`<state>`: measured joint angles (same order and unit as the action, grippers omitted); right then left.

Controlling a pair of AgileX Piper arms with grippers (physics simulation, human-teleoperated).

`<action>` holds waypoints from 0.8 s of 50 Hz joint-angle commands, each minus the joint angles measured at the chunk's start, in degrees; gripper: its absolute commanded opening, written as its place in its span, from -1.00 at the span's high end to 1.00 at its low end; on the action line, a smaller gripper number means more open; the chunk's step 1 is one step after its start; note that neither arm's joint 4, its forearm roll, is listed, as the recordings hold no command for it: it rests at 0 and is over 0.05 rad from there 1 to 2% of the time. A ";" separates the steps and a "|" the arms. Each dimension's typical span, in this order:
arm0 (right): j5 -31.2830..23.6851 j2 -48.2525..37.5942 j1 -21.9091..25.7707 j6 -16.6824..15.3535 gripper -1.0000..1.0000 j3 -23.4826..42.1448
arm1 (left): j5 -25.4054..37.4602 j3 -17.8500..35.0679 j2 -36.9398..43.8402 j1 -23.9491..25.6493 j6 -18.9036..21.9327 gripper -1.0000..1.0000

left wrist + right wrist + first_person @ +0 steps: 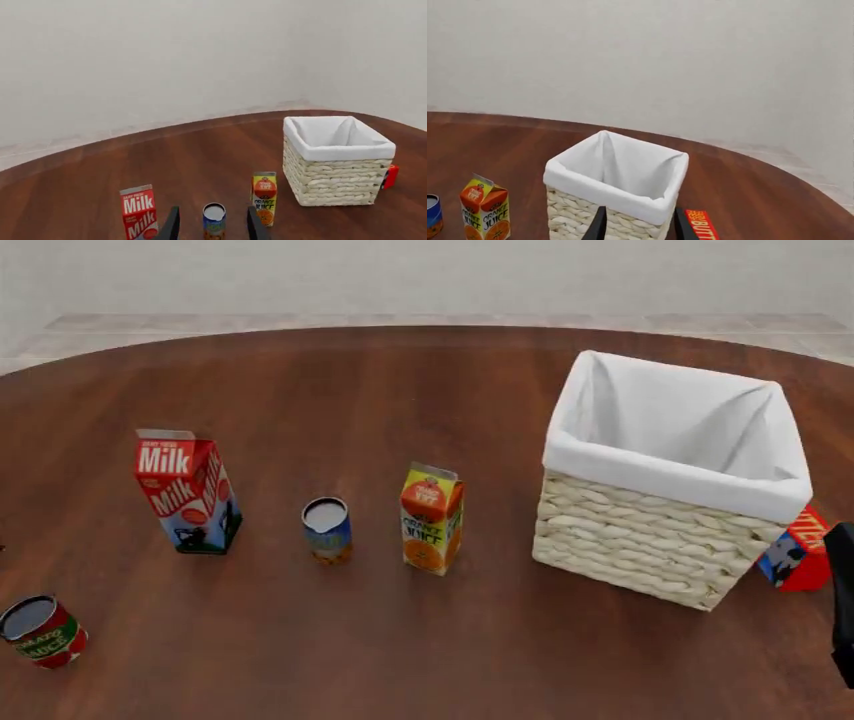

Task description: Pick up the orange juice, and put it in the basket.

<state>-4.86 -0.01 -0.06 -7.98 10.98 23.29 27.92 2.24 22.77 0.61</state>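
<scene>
Nearest my left wrist camera, the left gripper [212, 227] shows two dark fingers spread wide, holding nothing, with a small blue can [214, 220] seen between them. I read "Milk" twice on the red-and-white carton [139, 212] and "ORANGE JUICE" on the juice [264, 198], a gable-top carton standing upright beside the basket [335, 182]. Its woven straw walls carry a white cloth lining; I see nothing inside.

Front view: the juice [431, 518] stands on the wooden table [400, 400], between the can [327, 529] and the basket [641, 535], apart from both. A red tin [40, 632] sits at near left. A red box [798, 551] lies to the right of the basket.

Right wrist view: the right gripper [639, 225] is also spread wide and empty, in front of the basket [570, 172]. I read "BUTT" on the box [701, 225].
</scene>
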 commanded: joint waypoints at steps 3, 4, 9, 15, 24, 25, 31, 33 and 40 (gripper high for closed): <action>-0.38 0.00 0.06 -0.25 -1.00 0.82 | -3.10 0.29 10.12 10.67 0.89 -1.00; -0.41 0.00 0.12 -0.26 -1.00 0.82 | -5.02 -0.66 12.27 12.03 0.28 -1.00; -0.28 0.00 0.22 -0.17 -1.00 0.63 | -11.89 -2.85 18.69 14.39 0.01 -1.00; -0.15 0.00 0.22 -0.09 -1.00 0.53 | -19.34 -3.59 28.01 16.82 -2.24 -1.00; -0.02 0.00 0.17 0.21 -1.00 0.64 | -29.35 -4.60 39.38 17.91 -3.40 -1.00; 0.21 0.00 0.16 0.22 -1.00 0.40 | -30.64 -4.84 40.57 17.89 -3.30 -1.00; 0.46 0.00 0.99 -0.93 -1.00 0.78 | -34.58 -3.65 47.81 20.03 -8.22 -1.00; 0.56 0.00 0.57 -0.53 -1.00 1.13 | -36.97 -4.61 48.83 18.20 -3.84 -1.00; 0.51 0.00 0.20 0.88 -1.00 1.23 | -41.45 -5.38 54.31 17.02 -2.99 -1.00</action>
<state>-4.55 0.00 0.24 -7.69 11.94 -10.70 23.41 47.70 40.04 -3.34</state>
